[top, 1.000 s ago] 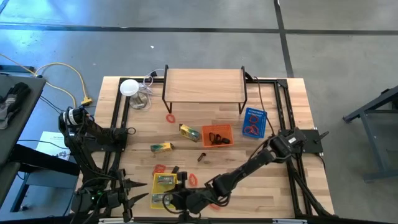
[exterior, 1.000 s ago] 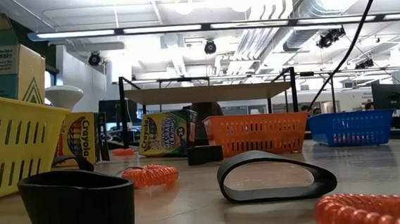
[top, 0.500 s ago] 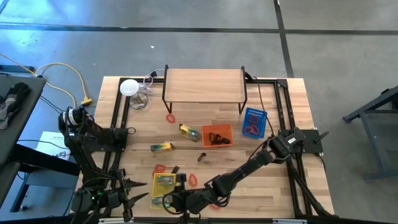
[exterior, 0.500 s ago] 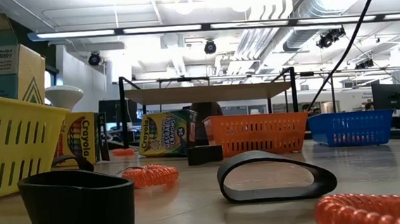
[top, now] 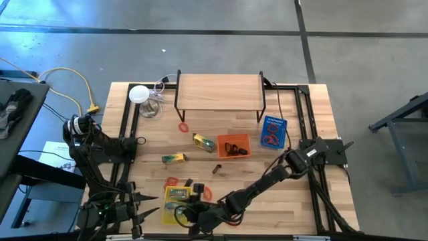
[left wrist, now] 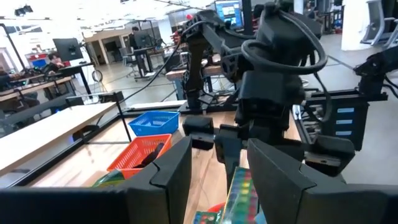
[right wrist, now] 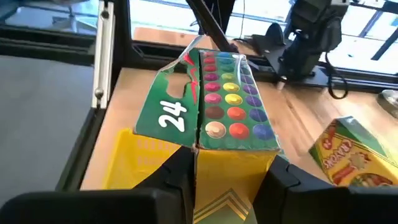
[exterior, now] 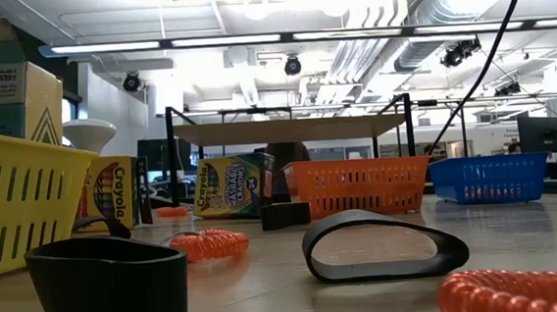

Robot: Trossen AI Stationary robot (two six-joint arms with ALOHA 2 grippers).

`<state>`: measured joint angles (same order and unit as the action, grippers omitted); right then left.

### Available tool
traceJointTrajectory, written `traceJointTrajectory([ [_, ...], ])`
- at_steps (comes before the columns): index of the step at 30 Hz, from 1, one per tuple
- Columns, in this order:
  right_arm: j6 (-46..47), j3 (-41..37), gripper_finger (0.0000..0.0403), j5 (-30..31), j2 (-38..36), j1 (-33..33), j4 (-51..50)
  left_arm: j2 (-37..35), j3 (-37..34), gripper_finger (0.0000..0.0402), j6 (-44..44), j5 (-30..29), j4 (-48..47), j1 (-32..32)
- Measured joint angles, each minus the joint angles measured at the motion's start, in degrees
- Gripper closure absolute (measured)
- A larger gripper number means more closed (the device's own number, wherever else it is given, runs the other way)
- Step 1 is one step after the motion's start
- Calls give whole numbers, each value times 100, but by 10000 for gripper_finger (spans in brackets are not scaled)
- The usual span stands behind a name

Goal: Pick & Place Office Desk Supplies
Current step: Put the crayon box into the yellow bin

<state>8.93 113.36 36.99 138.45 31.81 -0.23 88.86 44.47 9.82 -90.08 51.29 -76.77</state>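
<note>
My right gripper [right wrist: 227,180] reaches to the table's near edge and is shut on a green-and-yellow crayon pack [right wrist: 217,93], held over the yellow basket [top: 167,201]. Another pack [exterior: 33,94] shows above that basket's wall [exterior: 16,194] in the low view. That pack [top: 176,194] lies inside the basket. My left gripper [left wrist: 217,180] waits open at the near left, pointing level at the held pack [left wrist: 239,193]. Two more packs [top: 204,142] [top: 174,158], red ring bands [top: 183,126] [top: 207,193] and a black clip [top: 217,169] lie on the table. My right gripper pinches the pack's lower part [right wrist: 230,186] between its two fingers [right wrist: 177,180], one on each side. The fingers come nearly level from the table's right, tipped slightly down. The pack stands upright, its open crayon end [right wrist: 230,99] up, lifted clear above the yellow basket.
An orange basket [top: 233,145] and a blue basket [top: 272,131] stand mid-table in front of a wooden shelf [top: 219,92]. A white disc [top: 139,94] and a glass jar [top: 152,107] sit at the far left. Black rails [top: 127,127] run along both sides.
My right gripper has sunk a little toward the yellow basket with the crayon pack and has tipped further down; the pack stays upright in the hold.
</note>
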Motion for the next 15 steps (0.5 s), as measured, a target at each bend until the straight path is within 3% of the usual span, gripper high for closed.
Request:
traceJointTrajectory([
  [6, 221, -4, 302, -295, 181, -121, -42, 0, 0, 254, -35, 24, 0, 0],
  [15, 342, -71, 300, -244, 182, -199, -171, 0, 0, 254, -87, 34, 0, 0],
])
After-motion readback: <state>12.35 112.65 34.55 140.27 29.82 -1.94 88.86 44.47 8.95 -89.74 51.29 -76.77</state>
